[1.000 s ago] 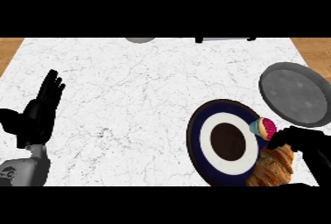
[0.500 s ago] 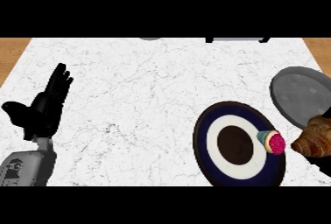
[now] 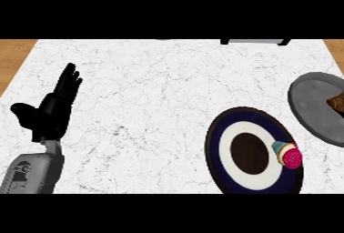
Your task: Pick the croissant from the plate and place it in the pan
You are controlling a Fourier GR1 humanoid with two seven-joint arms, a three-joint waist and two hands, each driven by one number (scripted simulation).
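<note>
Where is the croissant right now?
Head view, far right edge: the croissant shows over the grey pan, partly cut off, up and right of the plate holding the cupcake.

black robot hand (image 3: 50, 111), grey forearm (image 3: 32, 172)

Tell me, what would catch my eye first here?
A dark blue plate with a white ring lies lower right on the marble counter, a pink cupcake at its right side. At far left the black left hand rests open, fingers up. At the right edge, a grey pan with a brown croissant, cut off.
</note>
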